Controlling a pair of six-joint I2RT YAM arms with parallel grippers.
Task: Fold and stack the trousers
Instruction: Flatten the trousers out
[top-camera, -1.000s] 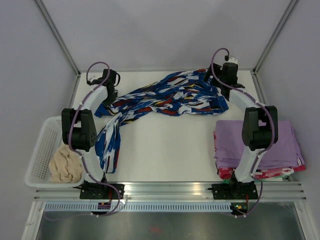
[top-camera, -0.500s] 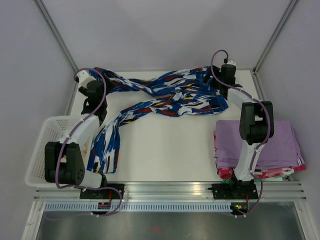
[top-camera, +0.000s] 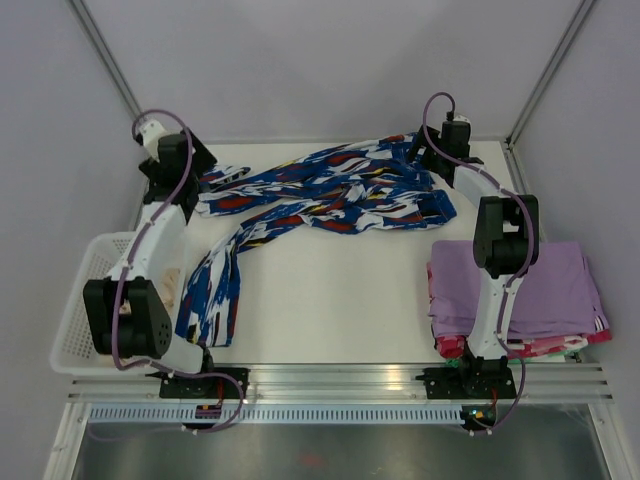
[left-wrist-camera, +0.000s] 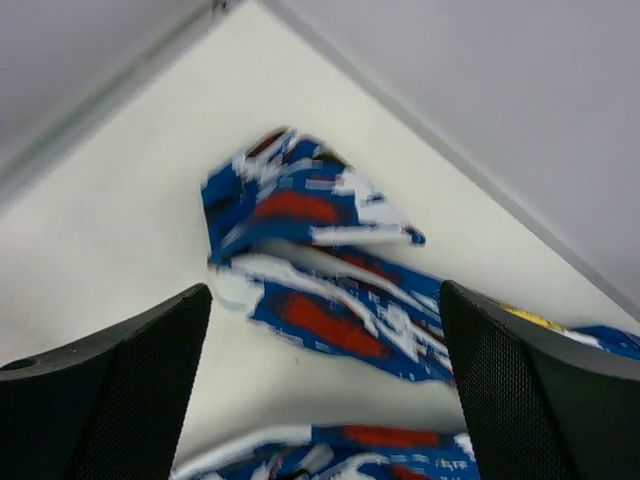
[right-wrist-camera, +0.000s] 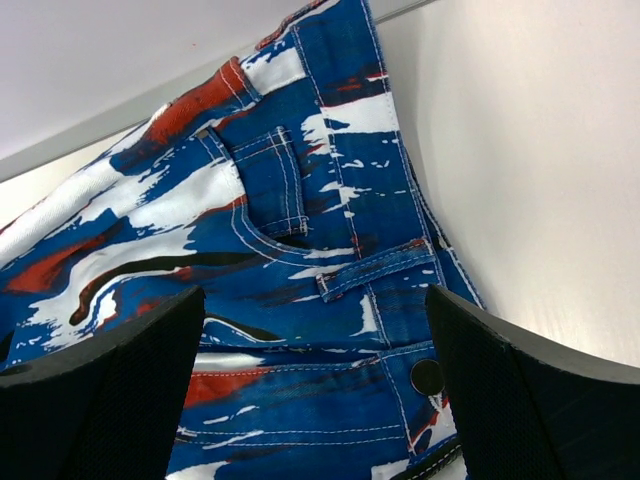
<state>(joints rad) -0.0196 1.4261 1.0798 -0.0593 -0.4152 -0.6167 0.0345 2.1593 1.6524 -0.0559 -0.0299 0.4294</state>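
Note:
The blue, white and black printed trousers (top-camera: 330, 190) lie spread along the back of the table, unfolded. One leg runs toward the back left and the other trails down to the front left (top-camera: 210, 295). My left gripper (top-camera: 183, 172) hovers open at the back-left corner, high above that leg's end (left-wrist-camera: 300, 230), and nothing sits between its fingers (left-wrist-camera: 120, 390). My right gripper (top-camera: 428, 157) is open over the waistband (right-wrist-camera: 330, 290) at the back right, its fingers either side of the pocket and the button (right-wrist-camera: 428, 377), gripping nothing.
A stack of folded lilac garments (top-camera: 545, 290) lies at the front right beside the right arm. A white basket (top-camera: 80, 300) stands at the left edge, partly covered by the left arm. Metal frame posts and grey walls close in the back corners.
My left gripper has opened and let go of the trouser leg after carrying it to the back left; the leg end now lies on the table. The right arm has barely moved.

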